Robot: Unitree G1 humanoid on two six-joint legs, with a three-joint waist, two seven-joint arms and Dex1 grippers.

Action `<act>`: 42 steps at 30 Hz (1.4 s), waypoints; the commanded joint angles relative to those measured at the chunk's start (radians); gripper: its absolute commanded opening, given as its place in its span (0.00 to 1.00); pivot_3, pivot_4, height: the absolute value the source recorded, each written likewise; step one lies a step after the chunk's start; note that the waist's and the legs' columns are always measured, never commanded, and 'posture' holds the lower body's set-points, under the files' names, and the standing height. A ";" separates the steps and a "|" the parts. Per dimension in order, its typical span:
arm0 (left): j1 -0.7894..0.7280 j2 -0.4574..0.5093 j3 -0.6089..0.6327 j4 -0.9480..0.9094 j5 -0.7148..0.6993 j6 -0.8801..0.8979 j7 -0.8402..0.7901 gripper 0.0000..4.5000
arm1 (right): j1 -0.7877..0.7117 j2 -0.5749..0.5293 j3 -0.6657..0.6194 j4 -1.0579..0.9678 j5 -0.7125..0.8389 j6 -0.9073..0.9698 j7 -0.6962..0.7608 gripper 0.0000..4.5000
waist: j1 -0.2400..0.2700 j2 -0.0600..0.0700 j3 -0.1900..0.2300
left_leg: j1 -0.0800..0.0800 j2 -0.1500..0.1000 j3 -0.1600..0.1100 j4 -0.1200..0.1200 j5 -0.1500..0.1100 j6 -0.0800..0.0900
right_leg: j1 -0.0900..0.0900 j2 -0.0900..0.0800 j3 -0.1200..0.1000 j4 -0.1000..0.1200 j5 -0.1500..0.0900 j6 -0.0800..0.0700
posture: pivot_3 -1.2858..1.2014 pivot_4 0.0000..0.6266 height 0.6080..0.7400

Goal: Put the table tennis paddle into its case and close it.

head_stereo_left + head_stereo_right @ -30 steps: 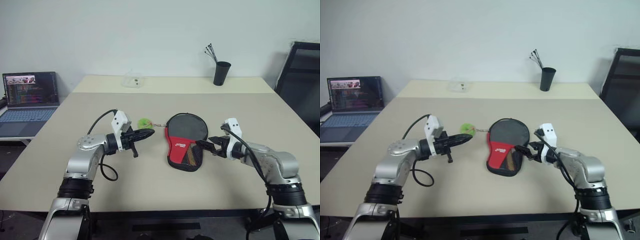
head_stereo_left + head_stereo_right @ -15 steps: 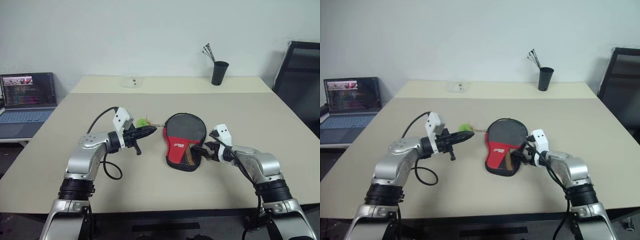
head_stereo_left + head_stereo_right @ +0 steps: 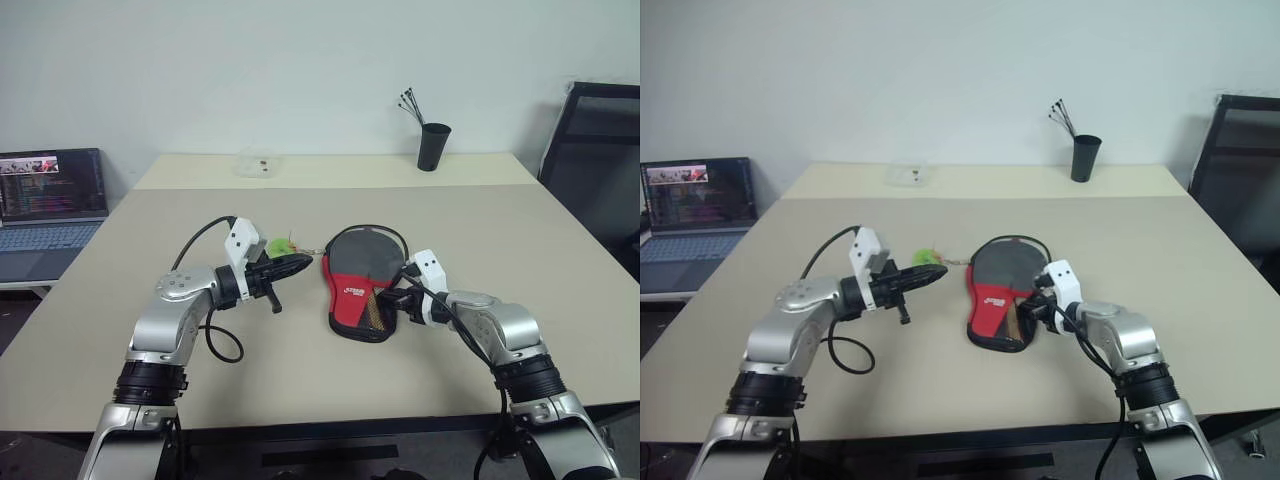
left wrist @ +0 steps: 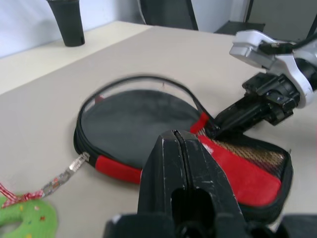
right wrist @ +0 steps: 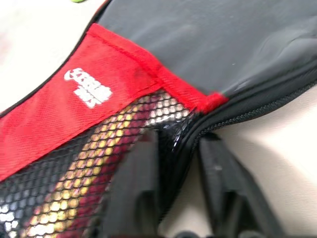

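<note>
Case (image 3: 361,283) flat mid-surface (image 3: 300,370), paddle handle showing through its mesh pocket. Right tool (image 3: 391,301) pinching the case's zipper rim at the right edge. Left tool (image 3: 296,264) closed, empty, raised left of case, green pull tag (image 3: 930,257) behind it.

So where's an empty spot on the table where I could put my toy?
There is bare table to the right of the case, and a wide strip behind it up to the black cup and the clear box. The front edge is bare too. The middle is crowded: the right gripper is at the case, and the left gripper is by the green tag.
</note>
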 commanded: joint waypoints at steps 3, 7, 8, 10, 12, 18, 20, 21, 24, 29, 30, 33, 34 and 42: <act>0.078 0.082 0.014 -0.090 -0.040 0.037 -0.073 0.00 | -0.034 0.038 0.035 0.008 0.004 0.015 0.039 0.00 | -0.016 0.000 0.000 | 0.000 0.000 0.000 -0.001 0.000 0.000 | 0.000 0.000 0.000 0.000 0.000 0.000 | 0.52 0.24 1.00; 0.140 0.136 0.018 -0.130 -0.056 0.060 -0.114 0.00 | -0.069 0.048 0.050 -0.009 0.017 0.039 0.080 0.00 | -0.022 0.000 0.000 | 0.000 0.001 0.002 -0.002 0.000 0.000 | -0.002 0.000 0.002 0.000 0.000 0.000 | 0.52 0.24 1.00; 0.151 0.146 0.020 -0.139 -0.060 0.064 -0.121 0.00 | -0.073 0.048 0.057 -0.017 0.020 0.048 0.090 0.00 | -0.022 0.000 0.000 | 0.000 0.001 0.003 -0.002 0.000 0.000 | -0.002 0.000 0.003 0.000 0.000 0.000 | 0.52 0.24 1.00; 0.171 0.164 0.021 -0.159 -0.071 0.074 -0.133 0.00 | -0.073 0.053 0.067 -0.037 0.032 0.073 0.105 0.00 | -0.022 0.000 0.000 | 0.000 0.002 0.004 -0.003 0.000 0.000 | -0.003 0.000 0.004 0.000 0.000 0.000 | 0.52 0.24 1.00; 0.186 0.174 0.021 -0.176 -0.079 0.081 -0.140 0.00 | -0.066 0.051 0.082 -0.061 0.034 0.089 0.118 0.00 | -0.021 0.000 0.000 | 0.000 0.002 0.005 -0.003 0.000 0.000 | -0.003 0.000 0.005 0.000 0.000 0.000 | 0.52 0.24 1.00; 0.221 0.190 0.019 -0.213 -0.099 0.098 -0.149 0.00 | -0.025 0.074 0.056 -0.162 0.049 0.183 0.065 0.00 | -0.020 0.000 0.000 | -0.001 0.001 0.008 -0.003 0.000 0.000 | -0.006 0.000 0.008 0.000 0.000 0.000 | 0.52 0.24 1.00; 0.235 0.196 0.016 -0.230 -0.109 0.108 -0.160 0.00 | 0.011 0.077 0.035 -0.235 0.068 0.245 0.044 0.00 | -0.018 0.000 0.000 | -0.002 0.001 0.008 -0.003 -0.001 0.000 | -0.007 0.000 0.008 0.000 0.000 0.000 | 0.52 0.24 1.00; 0.242 0.199 0.015 -0.237 -0.112 0.111 -0.164 0.00 | 0.032 0.078 0.030 -0.277 0.077 0.276 0.033 0.00 | -0.017 0.000 0.000 | -0.002 0.001 0.008 -0.003 -0.001 0.000 | -0.007 0.000 0.008 0.000 0.000 0.000 | 0.52 0.24 1.00; 0.256 0.204 0.015 -0.250 -0.118 0.115 -0.167 0.00 | 0.097 0.093 0.015 -0.403 0.103 0.370 -0.015 0.00 | -0.017 0.000 0.000 | -0.004 0.001 0.009 -0.004 -0.001 -0.001 | -0.009 -0.001 0.010 0.000 0.000 0.000 | 0.52 0.24 1.00; 0.278 0.224 0.015 -0.272 -0.135 0.129 -0.184 0.00 | 0.204 0.162 -0.018 -0.593 0.149 0.529 -0.099 0.00 | -0.017 -0.001 0.000 | -0.004 0.001 0.010 -0.004 -0.001 -0.001 | -0.010 -0.002 0.011 0.000 0.000 0.000 | 0.52 0.24 1.00; 0.279 0.227 0.014 -0.274 -0.136 0.131 -0.188 0.00 | 0.220 0.170 -0.022 -0.616 0.155 0.550 -0.108 0.00 | -0.017 -0.001 0.000 | -0.004 0.001 0.010 -0.004 -0.001 -0.001 | -0.010 -0.001 0.011 0.000 0.000 0.000 | 0.52 0.24 1.00; 0.280 0.237 0.013 -0.274 -0.139 0.132 -0.202 0.00 | 0.250 0.181 -0.033 -0.660 0.165 0.593 -0.131 0.00 | -0.017 -0.001 -0.001 | -0.004 0.001 0.010 -0.004 -0.001 -0.001 | -0.010 -0.001 0.011 0.000 0.000 0.000 | 0.52 0.24 1.00; 0.279 0.239 0.012 -0.272 -0.139 0.131 -0.204 0.00 | 0.255 0.182 -0.037 -0.670 0.167 0.603 -0.135 0.00 | -0.017 -0.001 -0.001 | -0.003 0.001 0.010 -0.004 -0.001 -0.001 | -0.010 -0.001 0.011 0.000 0.000 0.000 | 0.52 0.24 1.00; 0.269 0.235 0.002 -0.255 -0.130 0.122 -0.210 0.00 | 0.261 0.151 -0.045 -0.669 0.174 0.601 -0.145 0.00 | -0.017 -0.002 -0.001 | -0.004 0.000 0.010 -0.004 -0.001 -0.001 | -0.010 -0.002 0.011 -0.001 0.000 0.000 | 0.52 0.24 1.00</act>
